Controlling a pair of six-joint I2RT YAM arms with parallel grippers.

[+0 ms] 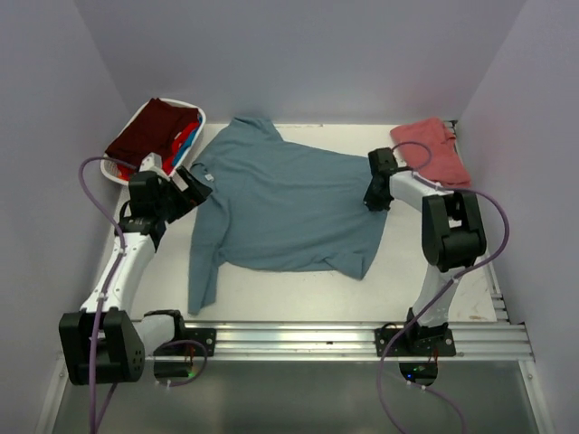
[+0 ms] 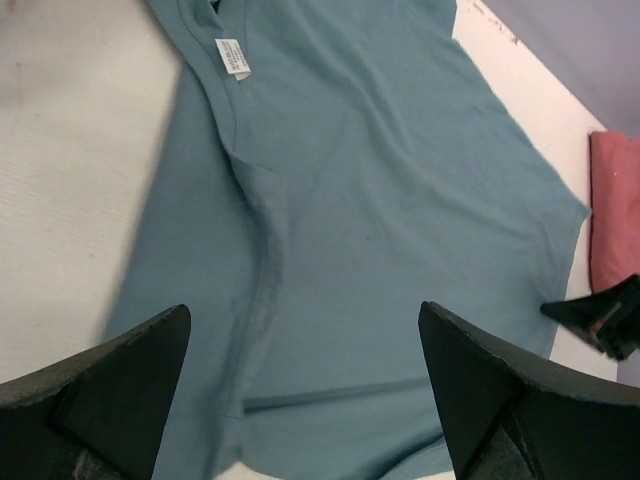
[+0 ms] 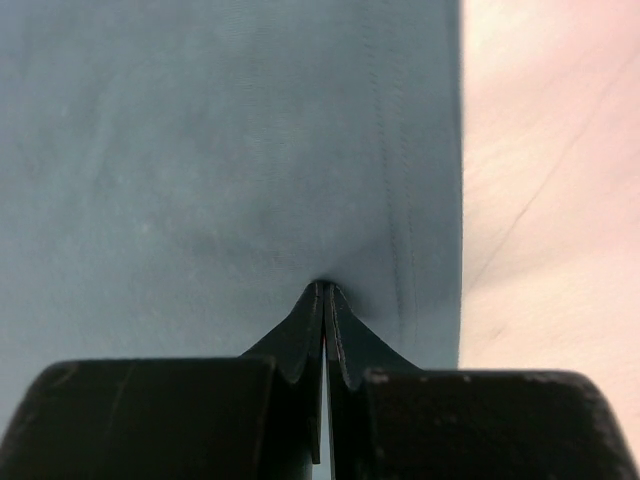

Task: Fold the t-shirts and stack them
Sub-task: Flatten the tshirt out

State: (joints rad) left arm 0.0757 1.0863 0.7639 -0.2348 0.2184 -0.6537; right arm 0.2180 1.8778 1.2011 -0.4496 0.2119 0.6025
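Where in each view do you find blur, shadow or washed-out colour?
Top external: even light, the teal t-shirt sharp. Left wrist: cloth crisp, left end effector dark, showing little detail. Right wrist: cloth soft near the right end effector, table washed pale pink.

Large t-shirt: you are looking at plain slate teal-blue.
Neck tag: white.
Folded t-shirt: plain salmon-red.
Top basket shirt: dark maroon, plain.
Shirts beneath it: you can see bright blue and red.
Basket: white.
Table: plain off-white, as you see it.
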